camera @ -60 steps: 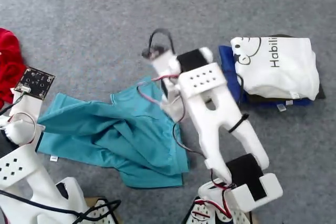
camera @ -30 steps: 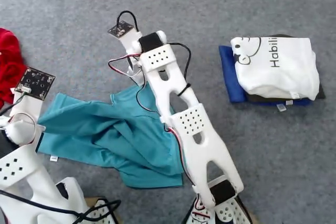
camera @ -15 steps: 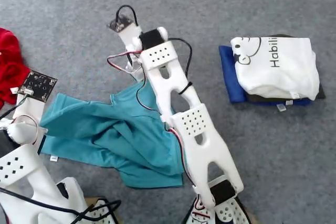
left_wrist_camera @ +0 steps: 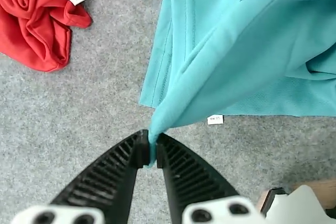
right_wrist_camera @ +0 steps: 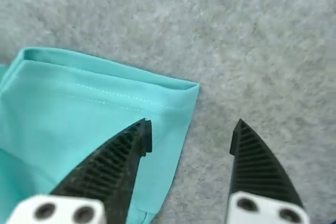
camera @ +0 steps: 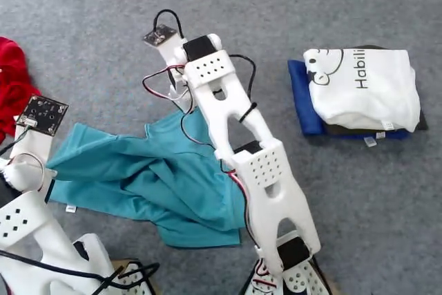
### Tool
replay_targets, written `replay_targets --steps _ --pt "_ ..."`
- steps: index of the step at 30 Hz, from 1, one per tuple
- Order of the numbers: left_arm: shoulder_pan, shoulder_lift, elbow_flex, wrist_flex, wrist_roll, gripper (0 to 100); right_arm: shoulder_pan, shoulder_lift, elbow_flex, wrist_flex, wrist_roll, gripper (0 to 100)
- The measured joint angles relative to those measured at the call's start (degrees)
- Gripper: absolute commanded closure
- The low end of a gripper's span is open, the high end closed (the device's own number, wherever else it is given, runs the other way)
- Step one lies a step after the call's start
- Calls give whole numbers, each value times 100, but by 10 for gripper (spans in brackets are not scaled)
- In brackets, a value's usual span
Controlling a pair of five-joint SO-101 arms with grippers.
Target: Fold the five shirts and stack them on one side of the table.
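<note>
From up top, the teal shirt (camera: pixel 159 177) lies rumpled on the grey table (camera: pixel 359 198), between the two arms. The left arm (camera: pixel 24 191) sits at the shirt's pointed end and the right arm (camera: pixel 238 126) stretches across its other side, with its wrist past the far edge of the cloth. The folded stack (camera: pixel 362 94) – white on top, something dark under it, blue at the bottom – is well off to the right arm's outer side, and the red shirt (camera: pixel 14 81) is bunched up beyond the left arm's wrist. Left wrist cam: the left gripper (left_wrist_camera: pixel 151 142) is pinched tight on an edge of the teal shirt, so the cloth pulls up into a ridge running away from the fingertips. The red one is a heap off to one side, apart from the teal. Right wrist cam: the right gripper (right_wrist_camera: pixel 192 129) is spread wide and holding nothing – one finger over the shirt's hemmed corner, the other over bare table.
</note>
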Motion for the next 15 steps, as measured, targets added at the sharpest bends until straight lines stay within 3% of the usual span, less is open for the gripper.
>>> replay_targets --steps 15 --pt "-53 0 0 0 0 971 0 1240 -1029 0 -9 749"
